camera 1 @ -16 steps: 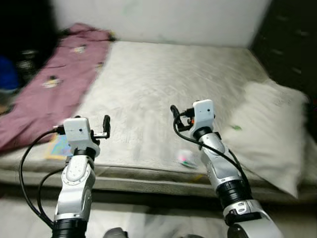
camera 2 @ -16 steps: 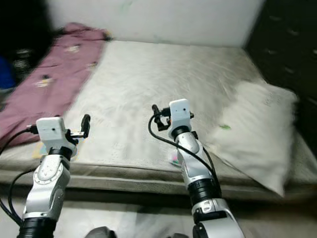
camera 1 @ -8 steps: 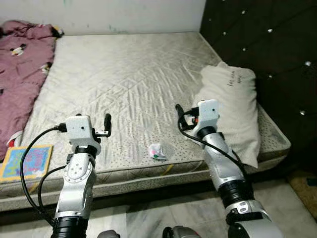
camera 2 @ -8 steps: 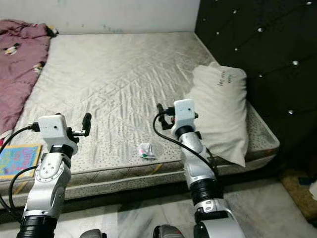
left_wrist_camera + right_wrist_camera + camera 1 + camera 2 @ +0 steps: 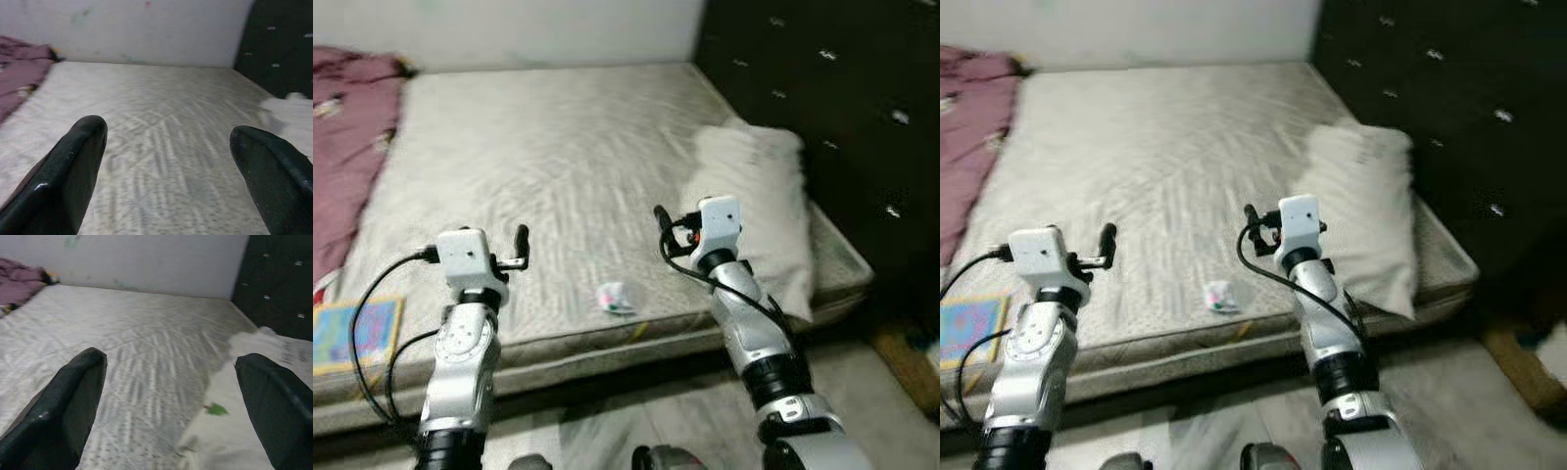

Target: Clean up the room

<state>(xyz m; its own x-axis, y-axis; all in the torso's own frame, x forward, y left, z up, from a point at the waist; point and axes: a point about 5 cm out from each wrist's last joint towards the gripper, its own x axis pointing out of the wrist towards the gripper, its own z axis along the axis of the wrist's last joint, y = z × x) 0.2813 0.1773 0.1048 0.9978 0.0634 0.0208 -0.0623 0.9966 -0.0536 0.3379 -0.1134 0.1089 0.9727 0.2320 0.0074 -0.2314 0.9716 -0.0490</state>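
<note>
litter: small crumpled wrapper lies near the mattress front edge, between the two arms, untouched.
grippers: left gripper and right gripper hover above the bed, fingers spread, holding nothing.
change: view has swung right and blurred; pillow and dark headboard are now nearer centre, maroon blanket at the edge.
meaning: robot seems to be turning; pickup not begun.
</note>
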